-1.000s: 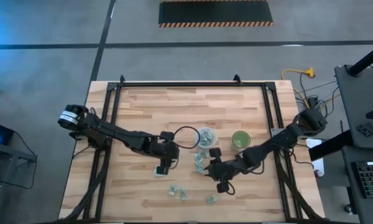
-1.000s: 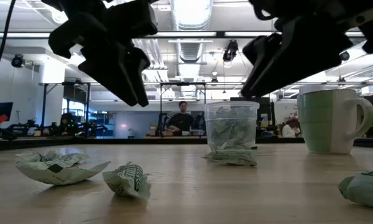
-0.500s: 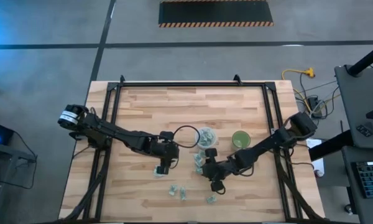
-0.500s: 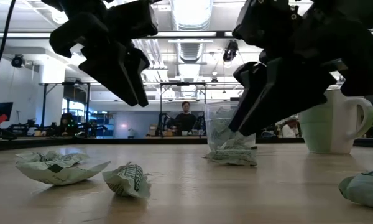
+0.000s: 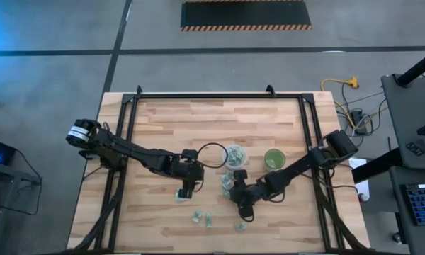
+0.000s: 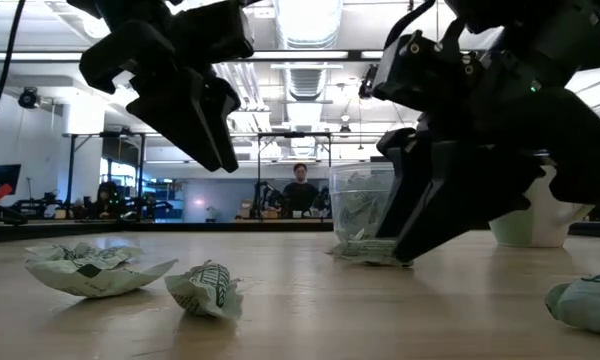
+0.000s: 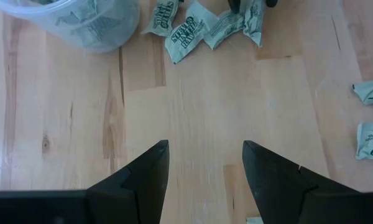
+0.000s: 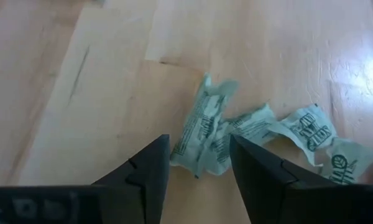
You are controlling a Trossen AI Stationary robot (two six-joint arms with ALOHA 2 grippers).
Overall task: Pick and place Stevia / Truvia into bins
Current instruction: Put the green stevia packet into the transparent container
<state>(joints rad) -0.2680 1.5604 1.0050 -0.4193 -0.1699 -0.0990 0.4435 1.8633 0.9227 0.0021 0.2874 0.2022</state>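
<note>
1. While you look down from above, count two cups: the clear cup (image 5: pixel 234 155) mid-table, partly filled with sachets, and the green cup (image 5: pixel 274 159) just to its right.
2. Loose sachets (image 5: pixel 228 183) lie in a cluster of about four in front of the clear cup; one more lies by the left gripper, and roughly three sit nearer the front edge (image 5: pixel 202 219), though they are too small for you to count surely.
3. Your right gripper (image 8: pixel 196 163) hangs low over that cluster, fingers spread, holding nothing.
4. Your left gripper (image 7: pixel 205 165) hovers over bare wood to the left of the cluster, fingers apart and empty.
5. From table level the right arm hides most of the green cup (image 6: pixel 525 222) and part of the clear one.
</note>
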